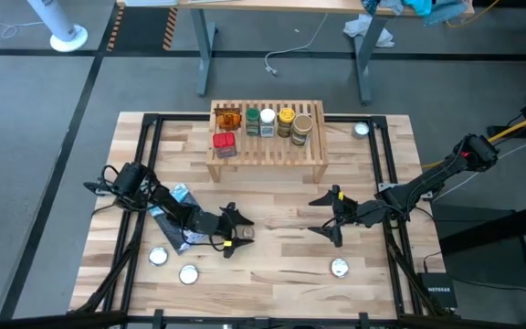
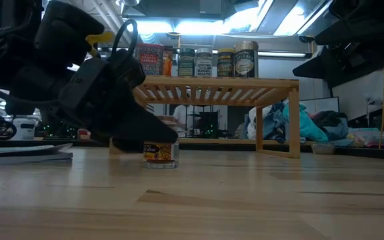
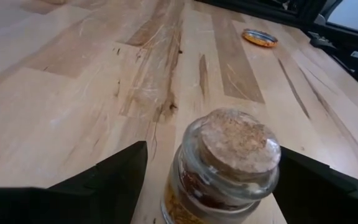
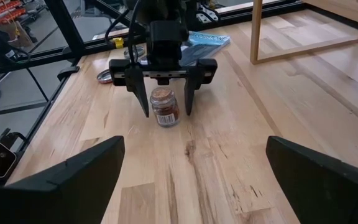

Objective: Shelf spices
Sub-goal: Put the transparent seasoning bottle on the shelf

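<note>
Even, fairly bright overhead light falls on the table (image 1: 272,228) in the high view, and the arms cast only short, soft shadows on the wood. In the low view the ceiling lamps (image 2: 199,27) glare white behind the shelf (image 2: 222,87), so the left arm (image 2: 79,80) reads as a near-black silhouette, and the table's near edge is soft and out of focus. The left wrist view is sharpest on the scratched wood in the middle distance; the near cork-topped jar (image 3: 229,165) and the round disc (image 3: 258,38) blur. In the right wrist view the light is flat, the near dark fingers (image 4: 73,180) are blurred, and the straight table boards bend toward the edges.
</note>
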Available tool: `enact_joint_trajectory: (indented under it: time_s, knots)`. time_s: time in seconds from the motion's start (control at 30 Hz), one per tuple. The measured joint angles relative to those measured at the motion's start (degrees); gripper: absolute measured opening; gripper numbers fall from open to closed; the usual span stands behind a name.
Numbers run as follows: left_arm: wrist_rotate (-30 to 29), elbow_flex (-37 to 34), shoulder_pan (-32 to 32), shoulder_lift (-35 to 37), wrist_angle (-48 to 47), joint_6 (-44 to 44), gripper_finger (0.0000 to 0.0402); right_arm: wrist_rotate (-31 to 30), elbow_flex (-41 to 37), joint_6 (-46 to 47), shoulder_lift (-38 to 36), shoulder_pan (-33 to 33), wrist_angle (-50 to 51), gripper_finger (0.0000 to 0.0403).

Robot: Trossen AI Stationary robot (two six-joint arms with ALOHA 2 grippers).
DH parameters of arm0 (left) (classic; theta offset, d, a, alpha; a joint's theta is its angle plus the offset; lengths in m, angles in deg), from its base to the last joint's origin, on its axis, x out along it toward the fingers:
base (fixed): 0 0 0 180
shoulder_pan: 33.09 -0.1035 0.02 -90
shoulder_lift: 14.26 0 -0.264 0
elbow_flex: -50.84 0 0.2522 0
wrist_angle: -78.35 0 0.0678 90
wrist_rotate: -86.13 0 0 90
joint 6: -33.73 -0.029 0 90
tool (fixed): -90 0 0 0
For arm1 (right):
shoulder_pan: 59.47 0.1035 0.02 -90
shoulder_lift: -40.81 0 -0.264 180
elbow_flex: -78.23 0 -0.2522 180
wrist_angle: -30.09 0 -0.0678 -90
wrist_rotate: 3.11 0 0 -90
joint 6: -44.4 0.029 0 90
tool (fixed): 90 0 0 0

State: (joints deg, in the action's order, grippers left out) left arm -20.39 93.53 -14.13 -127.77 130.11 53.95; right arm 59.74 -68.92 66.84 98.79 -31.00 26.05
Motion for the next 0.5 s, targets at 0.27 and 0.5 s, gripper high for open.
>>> enact_joint_trajectory:
  time_s: [0.27,0.5]
  knots:
    - [0.0,0.0,0.0,0.0,1.1,-1.1,0.0247,0.0,0.0,0.0,0.0,0.0,0.0,0.0397]
    - [1.9,0.0,0.0,0.0,1.6,-1.7,0.0176,0.0,0.0,0.0,0.0,0.0,0.0,0.0397]
